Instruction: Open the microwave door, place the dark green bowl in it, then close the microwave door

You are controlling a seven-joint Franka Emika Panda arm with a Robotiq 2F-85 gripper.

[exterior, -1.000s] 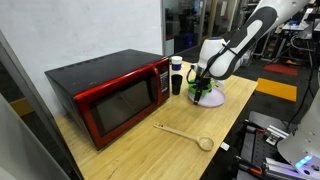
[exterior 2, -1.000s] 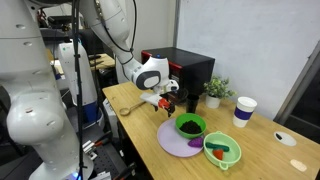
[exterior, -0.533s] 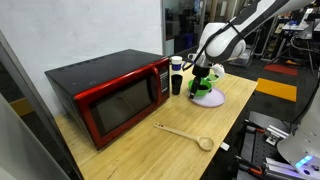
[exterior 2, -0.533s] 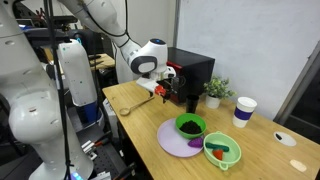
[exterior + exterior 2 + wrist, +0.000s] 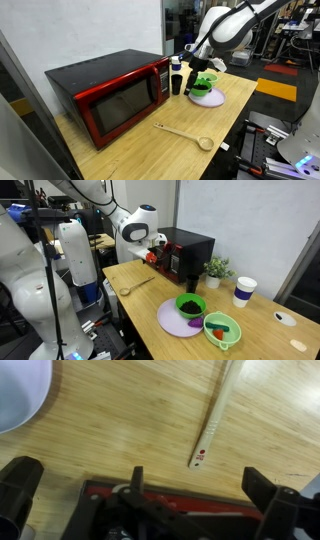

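The microwave (image 5: 105, 90) stands at the left of the wooden table, and its red microwave door (image 5: 125, 105) is shut. It also shows in an exterior view (image 5: 192, 252). The dark green bowl (image 5: 190, 306) sits on a lavender plate (image 5: 172, 320), and it also shows in an exterior view (image 5: 205, 83). My gripper (image 5: 193, 55) hangs open and empty in the air between the bowl and the microwave's right front corner, above the bowl but lower than the microwave's top. In the wrist view the gripper (image 5: 148, 498) has its jaws wide apart in front of the microwave's red edge (image 5: 190, 510).
A wooden spoon (image 5: 185, 133) lies in front of the microwave. A dark cup stands by the microwave's corner. A lime-green bowl (image 5: 224, 332), a potted plant (image 5: 215, 270) and a paper cup (image 5: 243, 290) stand further along.
My gripper has risen from just above the bowl and plate and moved toward the microwave. The bowl, plate and door have not moved.
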